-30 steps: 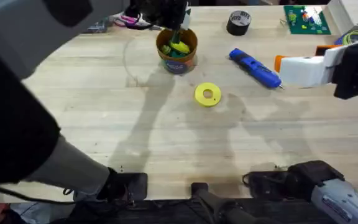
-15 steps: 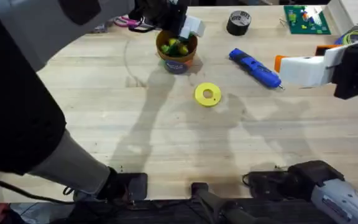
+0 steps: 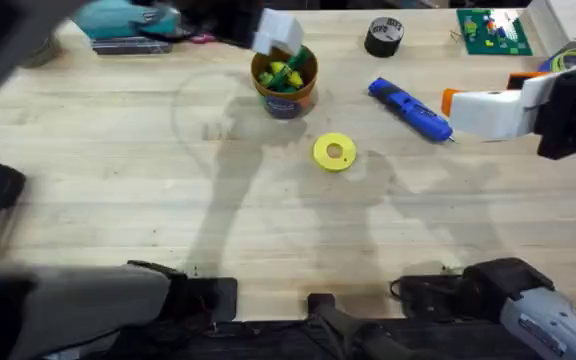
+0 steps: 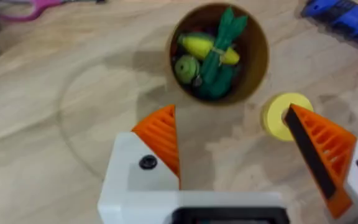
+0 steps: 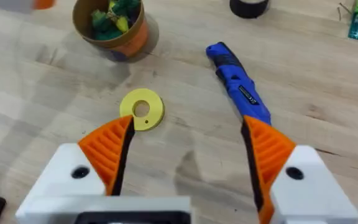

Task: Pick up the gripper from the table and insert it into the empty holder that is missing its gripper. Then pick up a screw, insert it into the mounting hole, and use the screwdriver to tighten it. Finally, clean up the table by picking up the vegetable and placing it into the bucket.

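Observation:
The brown-orange bucket point(image 3: 285, 88) stands at the back middle of the table. The dark green vegetable point(image 4: 219, 57) lies inside it beside a yellow toy piece point(image 4: 205, 46). My left gripper point(image 4: 235, 134) hovers open and empty above the bucket's near side; overhead it is a blurred white shape point(image 3: 276, 32) just behind the bucket. The blue screwdriver point(image 3: 410, 108) lies right of the bucket. My right gripper point(image 5: 188, 140) is open and empty, its tip point(image 3: 450, 102) just right of the screwdriver. The loose gripper piece, the empty holder and the screw are out of view.
A flat yellow disc point(image 3: 334, 152) lies in front of the bucket. At the back stand a black tape roll point(image 3: 384, 36) and a green board point(image 3: 492, 30). Pink scissors point(image 4: 17, 7) lie at the back left. Wide bare wood spans the table's near half.
My left arm has lifted its gripper up from the bucket's mouth. The vegetable stays in the bucket. The right arm has not moved.

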Robot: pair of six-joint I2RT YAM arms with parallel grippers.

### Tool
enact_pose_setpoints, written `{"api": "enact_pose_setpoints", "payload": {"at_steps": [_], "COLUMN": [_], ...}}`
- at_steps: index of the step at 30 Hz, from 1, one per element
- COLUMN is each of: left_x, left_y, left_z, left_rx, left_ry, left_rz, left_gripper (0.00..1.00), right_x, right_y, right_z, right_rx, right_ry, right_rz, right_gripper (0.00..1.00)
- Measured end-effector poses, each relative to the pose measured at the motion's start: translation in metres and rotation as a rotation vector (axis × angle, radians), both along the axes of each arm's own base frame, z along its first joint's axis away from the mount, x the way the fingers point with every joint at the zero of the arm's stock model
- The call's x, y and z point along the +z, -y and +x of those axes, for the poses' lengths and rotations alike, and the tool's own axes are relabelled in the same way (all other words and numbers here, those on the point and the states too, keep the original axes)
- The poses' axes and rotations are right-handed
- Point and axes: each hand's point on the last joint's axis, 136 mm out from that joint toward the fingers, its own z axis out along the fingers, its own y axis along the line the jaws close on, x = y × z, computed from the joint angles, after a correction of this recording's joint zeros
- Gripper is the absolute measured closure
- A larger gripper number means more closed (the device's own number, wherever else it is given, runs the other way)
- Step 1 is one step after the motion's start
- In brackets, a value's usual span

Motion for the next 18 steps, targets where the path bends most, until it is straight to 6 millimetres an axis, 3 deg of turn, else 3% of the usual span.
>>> {"api": "enact_pose_setpoints", "payload": {"at_steps": [4, 10, 13, 18], "left_x": [0.023, 0.023, 0.019, 0.004], "left_y": [-0.024, -0.054, -0.059, -0.063], "left_z": [-0.038, -0.099, -0.114, -0.119], "left_rx": [0.039, 0.075, 0.081, 0.109], "left_ry": [-0.019, -0.151, -0.199, -0.198], "left_rz": [0.031, 0.126, 0.15, 0.151], "left_gripper": [0.015, 0.015, 0.015, 0.015], "right_x": [0.0, 0.0, 0.0, 0.0], "right_y": [0.0, 0.0, 0.0, 0.0], "right_z": [0.0, 0.0, 0.0, 0.0], "right_rx": [0.0, 0.0, 0.0, 0.0], "right_ry": [0.0, 0.0, 0.0, 0.0], "right_rz": [0.0, 0.0, 0.0, 0.0], "right_gripper": [0.005, 0.004, 0.004, 0.004]}}
